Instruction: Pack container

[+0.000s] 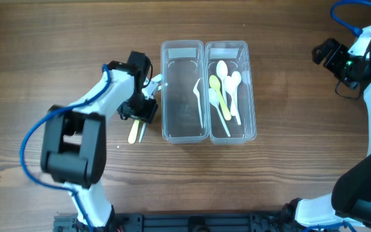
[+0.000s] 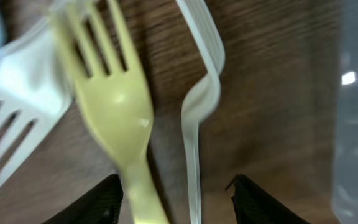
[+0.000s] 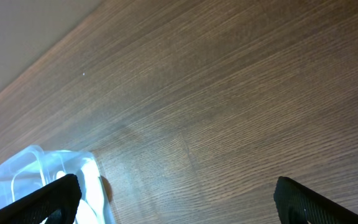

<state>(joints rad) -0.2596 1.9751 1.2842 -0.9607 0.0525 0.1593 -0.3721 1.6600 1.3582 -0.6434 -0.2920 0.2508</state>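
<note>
Two clear containers stand side by side mid-table. The left container (image 1: 184,90) holds one white fork (image 1: 198,96). The right container (image 1: 230,90) holds several white and yellow spoons (image 1: 224,87). My left gripper (image 1: 140,111) is low over loose forks just left of the left container. In the left wrist view its fingers (image 2: 176,199) are open, with the handles of a yellow fork (image 2: 114,106) and a white fork on its edge (image 2: 197,106) between them. Another white fork (image 2: 17,118) lies to the left. My right gripper (image 1: 330,55) is open and empty at the far right.
The yellow fork's handle (image 1: 133,133) sticks out below the left gripper. The left container's wall (image 2: 356,112) is close on the right of the left wrist view. A container corner (image 3: 36,177) shows at the lower left of the right wrist view, over bare wood.
</note>
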